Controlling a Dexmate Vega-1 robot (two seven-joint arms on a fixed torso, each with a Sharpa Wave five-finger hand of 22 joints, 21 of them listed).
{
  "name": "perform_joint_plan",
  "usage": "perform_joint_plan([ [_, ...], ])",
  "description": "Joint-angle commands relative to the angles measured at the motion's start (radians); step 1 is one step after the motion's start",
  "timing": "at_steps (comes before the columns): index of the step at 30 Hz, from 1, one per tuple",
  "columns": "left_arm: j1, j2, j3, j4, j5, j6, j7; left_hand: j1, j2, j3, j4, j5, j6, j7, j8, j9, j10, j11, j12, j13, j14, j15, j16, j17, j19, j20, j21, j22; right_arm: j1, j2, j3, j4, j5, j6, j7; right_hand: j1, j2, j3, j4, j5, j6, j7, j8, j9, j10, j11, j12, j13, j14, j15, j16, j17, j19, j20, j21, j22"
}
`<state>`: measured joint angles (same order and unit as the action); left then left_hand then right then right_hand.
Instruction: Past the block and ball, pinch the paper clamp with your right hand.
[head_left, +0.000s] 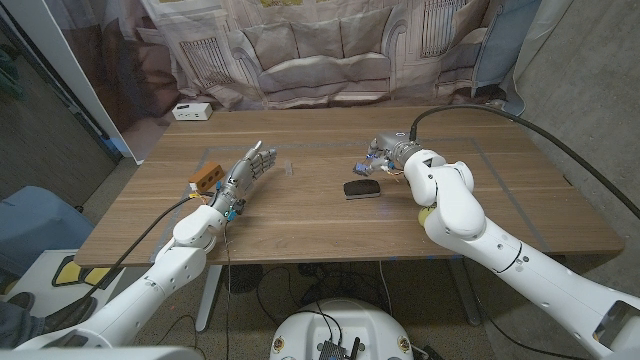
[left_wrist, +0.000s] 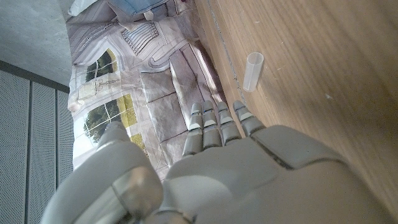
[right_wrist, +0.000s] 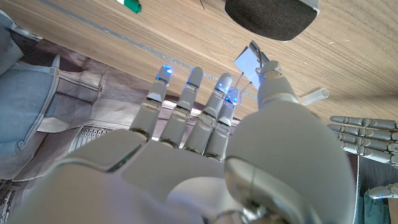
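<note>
My right hand (head_left: 388, 152) is over the table's far middle, past the dark oval pad (head_left: 360, 189). In the right wrist view its thumb (right_wrist: 268, 78) and a neighbouring finger pinch the small paper clamp (right_wrist: 250, 59), whose silver plate and wire handles stick out between them; the other fingers are stretched out. The clamp (head_left: 364, 164) shows as a small bluish piece at the fingertips. A yellow-green ball (head_left: 425, 213) peeks out behind the right forearm. An orange-brown block (head_left: 207, 179) lies beside my left hand (head_left: 246, 170), which holds nothing, fingers straight.
A short clear tube (head_left: 290, 165) lies between the hands, and the same tube (left_wrist: 254, 71) lies ahead of the left fingers. A white box (head_left: 190, 111) sits at the far left corner. A printed cloth (head_left: 330, 50) hangs behind the table.
</note>
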<state>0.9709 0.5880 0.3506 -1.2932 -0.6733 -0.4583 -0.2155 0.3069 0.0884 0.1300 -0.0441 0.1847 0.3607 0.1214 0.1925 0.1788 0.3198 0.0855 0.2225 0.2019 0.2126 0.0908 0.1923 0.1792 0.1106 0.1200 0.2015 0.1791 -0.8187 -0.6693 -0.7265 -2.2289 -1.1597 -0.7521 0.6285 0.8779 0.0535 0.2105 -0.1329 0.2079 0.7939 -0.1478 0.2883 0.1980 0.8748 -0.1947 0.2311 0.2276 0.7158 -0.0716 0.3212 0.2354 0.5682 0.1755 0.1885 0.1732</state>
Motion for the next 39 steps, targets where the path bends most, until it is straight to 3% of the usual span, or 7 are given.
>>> perform_joint_plan([
  [1, -0.011, -0.008, 0.001, 0.016, 0.0, -0.008, -0.006, -0.001, 0.01, 0.003, -0.008, 0.0, 0.009, -0.001, -0.001, 0.004, 0.008, -0.001, -0.002, 0.004, 0.005, 0.0, -0.003, 0.001, 0.009, -0.002, 0.001, 0.002, -0.004, 0.005, 0.007, 0.006, -0.01, 0.005, 0.0, -0.007, -0.008, -0.004, 0.002, -0.002, 0.09, -0.075, -0.009, 0.001, -0.017, -0.001, -0.012, 0.002, -0.018, -0.088, -0.007, 0.006, 0.001, 0.01, 0.005, 0.003],
  [17, -0.013, -0.007, 0.0, 0.011, 0.001, -0.004, 0.0, -0.001, 0.011, 0.004, -0.01, 0.0, 0.009, -0.001, -0.001, 0.004, 0.009, -0.001, -0.002, 0.004, 0.005, 0.0, -0.003, 0.001, 0.009, -0.004, 0.0, 0.002, -0.006, 0.01, 0.01, 0.005, -0.027, 0.004, 0.004, -0.021, -0.016, -0.014, 0.004, -0.001, 0.049, -0.074, -0.036, 0.001, -0.058, 0.0, -0.028, 0.0, -0.055, -0.069, -0.02, 0.013, -0.004, 0.019, 0.006, 0.003],
  [29, -0.007, -0.008, -0.003, 0.011, -0.003, -0.009, 0.0, -0.002, 0.011, 0.005, -0.011, 0.0, 0.01, 0.0, -0.001, 0.004, 0.01, -0.001, -0.002, 0.004, 0.005, 0.0, -0.003, 0.001, 0.009, -0.002, 0.0, 0.002, 0.001, 0.015, 0.008, 0.002, -0.086, 0.003, 0.075, -0.055, -0.032, -0.03, 0.013, -0.002, 0.014, -0.074, -0.057, 0.003, -0.088, -0.001, -0.033, 0.001, -0.083, -0.06, -0.035, 0.012, -0.021, 0.03, 0.002, 0.003],
  [39, -0.001, -0.008, -0.005, 0.01, -0.006, -0.013, -0.001, -0.002, 0.011, 0.006, -0.012, 0.0, 0.009, 0.0, -0.001, 0.004, 0.01, -0.001, -0.002, 0.004, 0.005, 0.001, -0.003, 0.001, 0.01, -0.001, 0.0, 0.002, 0.002, 0.022, 0.014, 0.004, -0.142, 0.023, 0.142, -0.064, -0.035, -0.033, 0.015, 0.0, 0.009, -0.074, -0.061, 0.003, -0.101, 0.001, -0.035, 0.001, -0.092, -0.056, -0.041, 0.011, -0.026, 0.035, 0.002, 0.003],
])
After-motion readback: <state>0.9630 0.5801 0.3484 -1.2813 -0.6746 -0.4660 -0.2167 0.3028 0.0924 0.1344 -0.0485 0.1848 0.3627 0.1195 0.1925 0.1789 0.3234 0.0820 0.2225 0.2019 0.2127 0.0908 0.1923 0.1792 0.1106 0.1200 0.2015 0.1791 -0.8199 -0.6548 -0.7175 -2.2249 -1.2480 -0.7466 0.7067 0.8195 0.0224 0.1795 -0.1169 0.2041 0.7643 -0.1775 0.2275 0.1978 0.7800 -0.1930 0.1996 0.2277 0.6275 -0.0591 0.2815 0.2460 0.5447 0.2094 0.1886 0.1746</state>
